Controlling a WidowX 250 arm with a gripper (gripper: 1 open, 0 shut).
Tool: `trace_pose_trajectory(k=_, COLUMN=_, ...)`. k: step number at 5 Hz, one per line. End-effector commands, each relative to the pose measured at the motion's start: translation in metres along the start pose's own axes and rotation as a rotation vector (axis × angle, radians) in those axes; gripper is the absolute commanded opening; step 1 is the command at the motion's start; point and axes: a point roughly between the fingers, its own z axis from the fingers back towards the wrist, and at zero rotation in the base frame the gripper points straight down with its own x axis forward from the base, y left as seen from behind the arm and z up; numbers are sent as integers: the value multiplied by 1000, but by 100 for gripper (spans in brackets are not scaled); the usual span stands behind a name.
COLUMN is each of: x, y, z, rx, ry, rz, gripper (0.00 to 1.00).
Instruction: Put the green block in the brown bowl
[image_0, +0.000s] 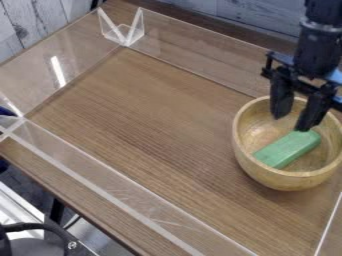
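The green block (290, 150) lies flat inside the brown bowl (250, 155), a round wooden bowl at the right side of the table. Above the bowl's far rim hangs my gripper (299, 112), pointing down. Its two dark fingers (282, 100) stand apart with nothing between them, so it is open and clear of the block.
The bowl sits on a wooden tabletop (147, 110) enclosed by low clear plastic walls (80, 160). A small clear plastic bracket (122, 27) stands at the far edge. The table's near edge runs along the bottom left.
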Motion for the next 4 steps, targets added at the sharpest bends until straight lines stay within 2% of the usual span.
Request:
trace_pose_trajectory(k=1, x=5, y=4, z=34, rx=-8, ry=-122, rz=19, gripper=100)
trace_pose_trajectory(k=2, x=6, y=12, z=37, rx=-11, ry=-144, rz=43, gripper=100)
trace_pose_trajectory(k=3, x=3, y=18, z=48, rx=19, ry=-204, rz=61, gripper=100)
trace_pose_trajectory(k=4, x=-3, y=36, z=58, rx=65, ry=-258, rz=106, gripper=100)
